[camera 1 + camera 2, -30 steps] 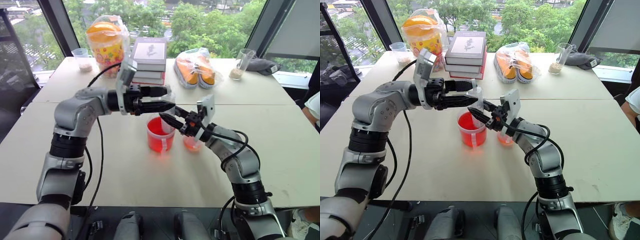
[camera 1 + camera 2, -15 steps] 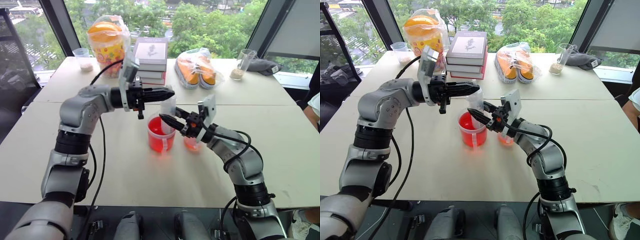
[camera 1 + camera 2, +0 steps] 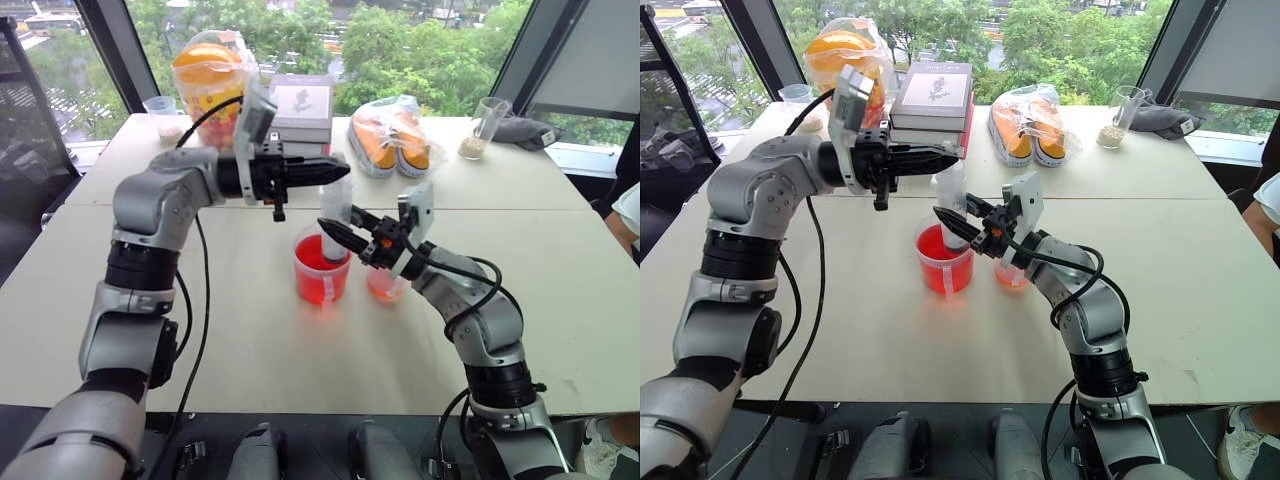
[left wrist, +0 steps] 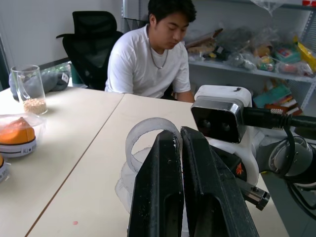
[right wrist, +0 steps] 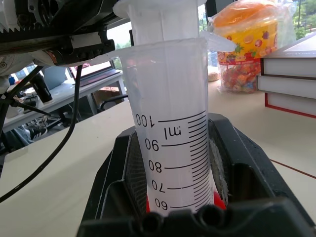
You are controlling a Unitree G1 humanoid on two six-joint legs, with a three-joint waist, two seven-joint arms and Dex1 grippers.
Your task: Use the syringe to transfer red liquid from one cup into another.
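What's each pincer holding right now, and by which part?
Right pincer clamps the syringe by its barrel, upright over the red cup. Left pincer is shut on the plunger's ring at the top.

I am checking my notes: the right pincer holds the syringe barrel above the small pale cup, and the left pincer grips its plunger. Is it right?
One error: the syringe stands over the larger red cup, not the small pale cup, as the right eye view shows. The right pincer holds the barrel; the left pincer grips the plunger.

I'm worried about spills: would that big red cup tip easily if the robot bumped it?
Probably not easily: the red cup looks well filled, so bottom-heavy. Its clear plastic likely flexes. The syringe, standing inside it and held by the right gripper, could lever it over.
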